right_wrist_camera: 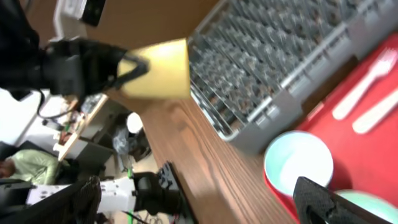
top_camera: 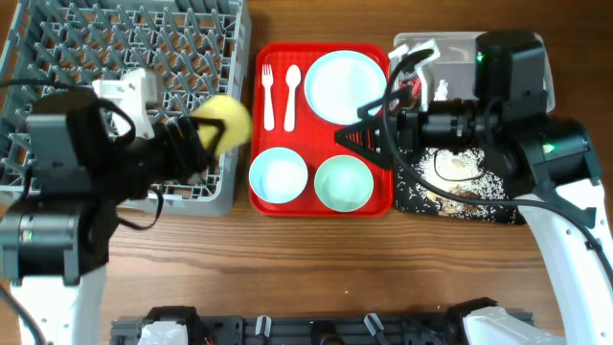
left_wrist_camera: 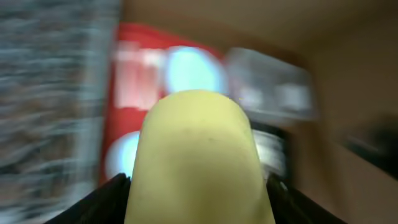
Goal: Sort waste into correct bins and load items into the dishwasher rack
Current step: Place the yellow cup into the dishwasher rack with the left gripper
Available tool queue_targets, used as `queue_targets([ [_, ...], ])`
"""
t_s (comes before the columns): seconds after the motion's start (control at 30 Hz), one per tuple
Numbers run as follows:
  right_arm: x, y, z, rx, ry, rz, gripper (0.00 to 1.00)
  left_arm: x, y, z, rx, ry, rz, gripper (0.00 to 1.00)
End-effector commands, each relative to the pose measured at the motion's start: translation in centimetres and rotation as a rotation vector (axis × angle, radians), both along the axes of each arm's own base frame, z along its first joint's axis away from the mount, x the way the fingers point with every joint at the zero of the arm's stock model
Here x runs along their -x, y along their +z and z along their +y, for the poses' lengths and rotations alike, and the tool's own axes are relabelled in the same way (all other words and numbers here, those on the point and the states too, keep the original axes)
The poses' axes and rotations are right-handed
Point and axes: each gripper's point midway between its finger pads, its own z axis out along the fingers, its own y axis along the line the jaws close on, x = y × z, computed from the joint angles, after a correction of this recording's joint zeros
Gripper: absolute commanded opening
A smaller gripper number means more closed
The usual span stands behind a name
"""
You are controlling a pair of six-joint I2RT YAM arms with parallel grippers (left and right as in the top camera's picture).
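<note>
The yellow cup (top_camera: 226, 122) is clamped in the left claw (top_camera: 204, 131), whose fingers close on its sides. It is held off the surface and lies sideways rather than upright. Directly below this claw is the near right corner of the grey dishwasher rack (top_camera: 96, 48); the rest of the rack's pegs spread out behind and to the side of it. Just past the fingertips sits the red tray (top_camera: 321, 139), which holds the pale blue plate (top_camera: 345, 86) and two pale blue bowls (top_camera: 279, 177).

The right claw (top_camera: 347, 137) hangs over the right side of that tray with its fingers spread wide and nothing between them. The black tray (top_camera: 460, 182) of rice crumbs lies behind it.

The main risk, as I judge it, is letting go too close to the rack's rim. The cup could strike the wall, roll off and land on the table or among the bowls. The left wrist view is badly smeared, which suggests a fast swing, and a smooth cup could slip from the grip. Set down crooked, it could wedge between pegs or tip over.
</note>
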Motion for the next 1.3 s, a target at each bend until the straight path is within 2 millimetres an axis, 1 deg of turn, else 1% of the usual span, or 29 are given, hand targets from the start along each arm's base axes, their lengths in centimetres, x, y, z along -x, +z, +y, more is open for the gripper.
queue_targets([
  [0.0, -0.1, -1.2, -0.8, 0.073, -0.032, -0.016, 1.00, -2.5, -4.8, 5.9, -0.270, 0.237, 0.160, 0.59],
  [0.13, 0.1, -1.8, -1.1, 0.100, -0.046, 0.014, 1.00, -3.8, -10.0, 6.5, -0.317, 0.248, 0.365, 0.50],
  [0.2, 0.2, -1.9, -1.1, 0.102, -0.045, 0.019, 1.00, -4.3, -12.7, 7.0, -0.329, 0.293, 0.471, 0.50],
  [0.33, 0.4, -2.2, -1.2, 0.115, -0.037, 0.018, 1.00, -5.4, -17.4, 7.0, -0.341, 0.293, 0.619, 0.51],
  [0.43, 0.3, -2.5, -1.4, 0.129, -0.045, 0.019, 1.00, -4.7, -19.7, 6.8, -0.347, 0.284, 0.729, 0.52],
  [0.47, 0.3, -2.5, -1.5, 0.135, -0.049, 0.017, 1.00, -4.5, -20.2, 6.7, -0.349, 0.280, 0.754, 0.51],
  [0.5, 0.2, -2.6, -1.6, 0.142, -0.054, 0.014, 1.00, -4.3, -20.5, 6.8, -0.350, 0.284, 0.771, 0.54],
  [0.53, 0.1, -2.7, -1.6, 0.145, -0.057, 0.013, 1.00, -4.2, -20.5, 6.7, -0.351, 0.283, 0.776, 0.55],
  [0.6, 0.1, -2.7, -1.6, 0.146, -0.058, 0.014, 1.00, -4.2, -20.5, 6.8, -0.350, 0.284, 0.773, 0.61],
  [0.63, 0.1, -2.7, -1.6, 0.146, -0.058, 0.014, 1.00, -4.2, -20.4, 6.8, -0.349, 0.285, 0.770, 0.70],
  [0.67, 0.1, -2.7, -1.6, 0.146, -0.058, 0.013, 1.00, -4.2, -20.4, 6.8, -0.348, 0.284, 0.771, 0.74],
  [0.8, 0.1, -2.7, -1.6, 0.147, -0.058, 0.013, 1.00, -3.8, -20.2, 6.5, -0.334, 0.275, 0.783, 0.74],
  [0.93, 0.1, -2.7, -1.6, 0.147, -0.058, 0.014, 1.00, -3.9, -19.2, 6.1, -0.309, 0.270, 0.753, 0.79],
  [1.07, 0.1, -2.7, -1.6, 0.146, -0.058, 0.014, 1.00, -4.0, -17.2, 5.7, -0.276, 0.264, 0.699, 0.80],
  [1.17, 0.1, -2.7, -1.6, 0.149, -0.060, 0.013, 1.00, -3.8, -15.1, 5.3, -0.254, 0.246, 0.645, 0.77],
  [1.27, 0.1, -2.7, -1.6, 0.149, -0.060, 0.015, 1.00, -3.2, -13.5, 5.3, -0.247, 0.252, 0.593, 0.77],
])
